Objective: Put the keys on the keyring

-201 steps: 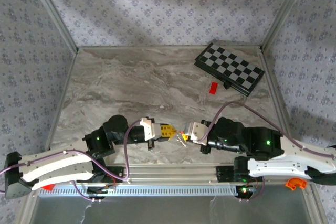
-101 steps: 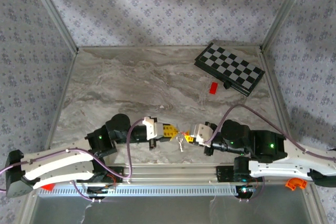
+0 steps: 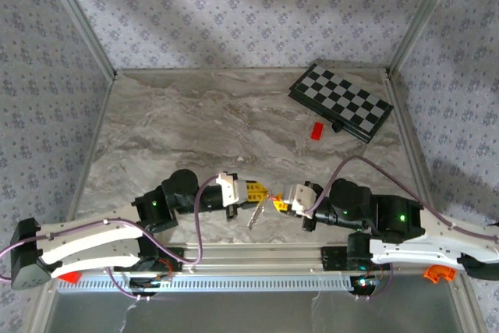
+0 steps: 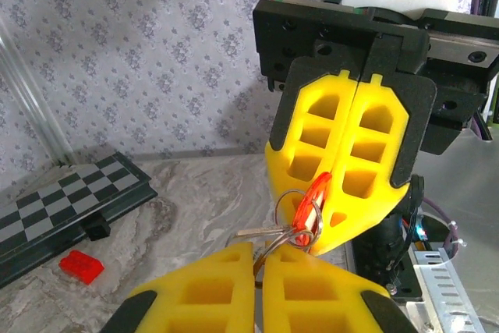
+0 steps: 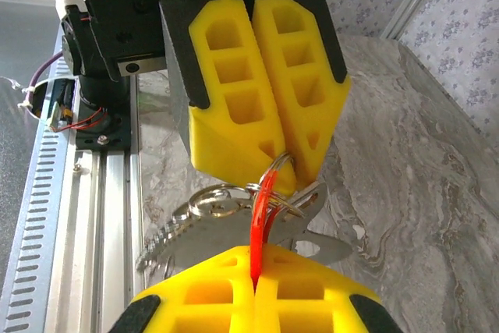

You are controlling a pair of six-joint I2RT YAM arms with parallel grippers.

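The left gripper [image 5: 282, 163] clamps the keyring [image 5: 267, 173] and the right gripper [image 5: 253, 264] pinches its red tab [image 5: 261, 216], so uneven pulling could shed the keys [image 5: 234, 239].

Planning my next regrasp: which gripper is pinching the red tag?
The right gripper: the red tag runs into the seam between its shut jaws. The left gripper clamps the metal keyring instead.

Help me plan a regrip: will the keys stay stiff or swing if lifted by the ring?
Probably swing: the keys hang loose on a thin ring pinched by the left gripper. Likely light, being flat and thin. Smooth metal could slip from that pinch.
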